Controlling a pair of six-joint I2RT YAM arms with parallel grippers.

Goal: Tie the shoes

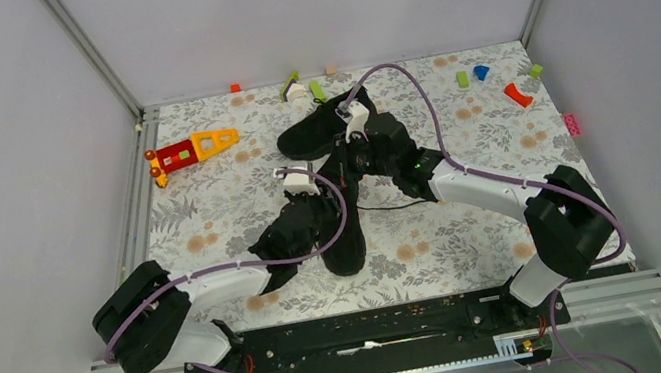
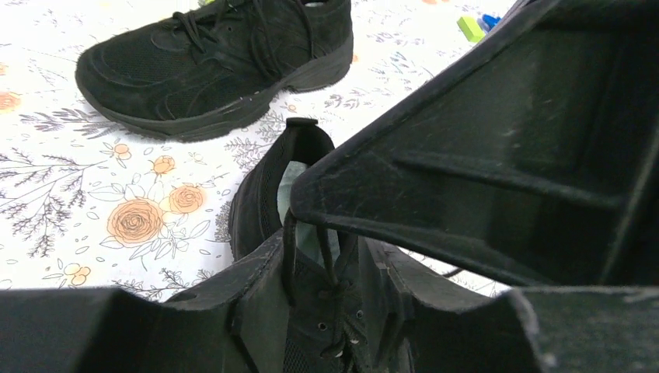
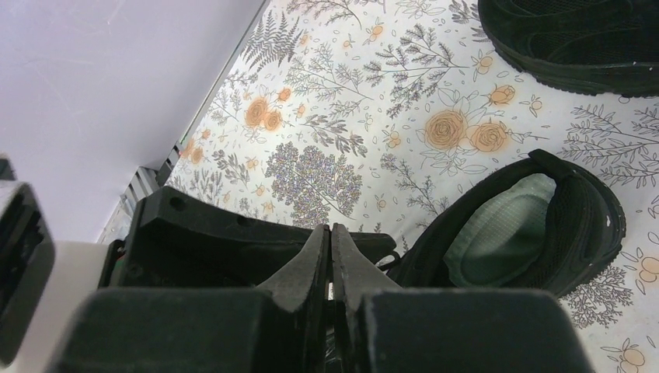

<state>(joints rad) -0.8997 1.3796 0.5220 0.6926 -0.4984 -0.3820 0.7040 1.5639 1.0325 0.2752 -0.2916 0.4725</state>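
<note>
Two black shoes lie on the flowered table. The far shoe (image 1: 317,128) lies on its sole across the back and also shows in the left wrist view (image 2: 217,62). The near shoe (image 1: 345,235) points toward me, its pale insole (image 3: 497,233) showing. My left gripper (image 2: 326,295) is open, its jaws either side of the near shoe's laced tongue. My right gripper (image 3: 330,233) is shut just above it. Thin black laces (image 2: 289,233) run up from the eyelets to the right gripper's fingers (image 2: 466,155). In the top view the two grippers (image 1: 320,210) (image 1: 351,165) meet over the near shoe.
A red and yellow toy (image 1: 191,150) lies at the back left. Small green, blue and red blocks (image 1: 517,94) are scattered along the back and right. A pink block (image 1: 570,123) sits at the right edge. Grey walls close in three sides.
</note>
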